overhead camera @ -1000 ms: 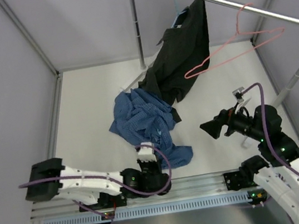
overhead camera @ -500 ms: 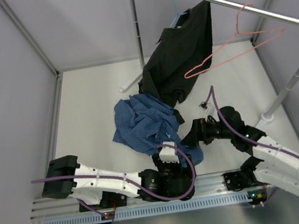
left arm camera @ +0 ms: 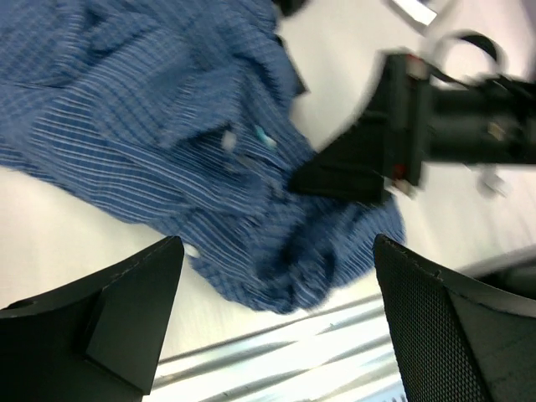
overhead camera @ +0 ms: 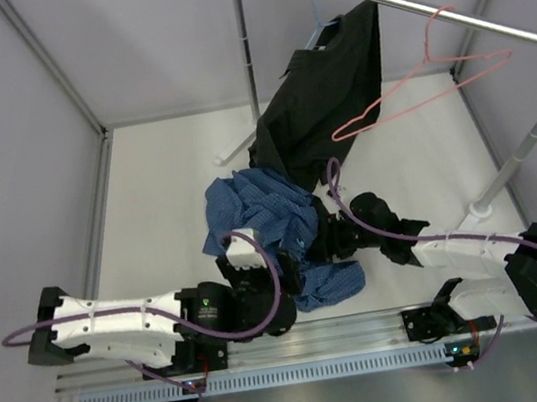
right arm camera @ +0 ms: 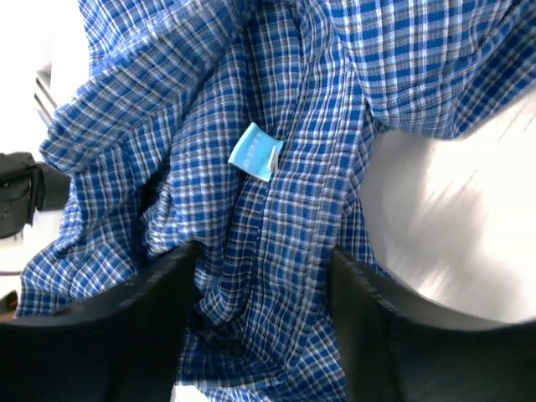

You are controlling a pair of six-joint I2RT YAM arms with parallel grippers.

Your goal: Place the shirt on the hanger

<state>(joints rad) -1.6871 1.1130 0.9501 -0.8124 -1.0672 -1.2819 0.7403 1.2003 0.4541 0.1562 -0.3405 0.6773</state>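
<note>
Right gripper [right arm camera: 261, 268] agape astride the shirt [right arm camera: 209, 126], left gripper [left arm camera: 276, 251] agape just above.

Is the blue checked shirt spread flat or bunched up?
Bunched up. The shirt lies in a crumpled heap of folds on the table; the pink hanger hangs bare.

The blue finely checked shirt [overhead camera: 255, 213] lies crumpled in a heap, its folds and small light-blue tag [right arm camera: 255, 157] between the right gripper's [right arm camera: 261, 255] spread fingers and just ahead of the left gripper [left arm camera: 276, 251], while the thin pink hanger [overhead camera: 426, 60] hangs tilted from the rail [overhead camera: 484, 22] well beyond both.
</note>
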